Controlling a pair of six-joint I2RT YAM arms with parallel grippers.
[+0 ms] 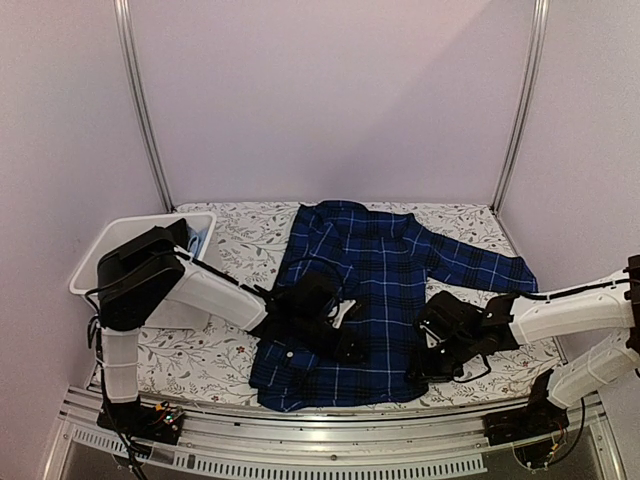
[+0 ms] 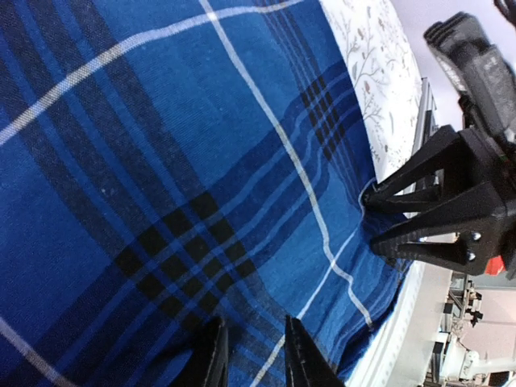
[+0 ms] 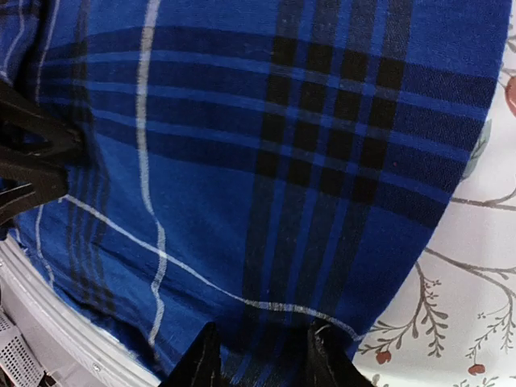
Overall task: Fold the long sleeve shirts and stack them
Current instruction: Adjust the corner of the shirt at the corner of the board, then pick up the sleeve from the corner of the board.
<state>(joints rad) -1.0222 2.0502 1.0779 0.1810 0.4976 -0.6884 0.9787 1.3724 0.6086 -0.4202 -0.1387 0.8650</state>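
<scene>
One long sleeve shirt [image 1: 375,270], navy plaid with thin white lines, lies spread on the floral tablecloth, collar at the back. My left gripper [image 1: 348,342] rests low on the shirt's left half. In the left wrist view its jaws [image 2: 254,355] stand a little apart with flat plaid cloth [image 2: 201,161] between the tips. My right gripper [image 1: 418,362] is at the shirt's near right edge. Its jaws [image 3: 258,359] are narrowly open, straddling the cloth [image 3: 282,161] beside the hem. More clothing shows in the white bin.
A white bin [image 1: 100,255] sits at the back left of the floral tablecloth [image 1: 240,235]. A metal rail [image 1: 320,435] runs along the near edge just below the shirt's hem. Upright frame posts [image 1: 145,110] stand at the back corners. One sleeve [image 1: 490,270] stretches right.
</scene>
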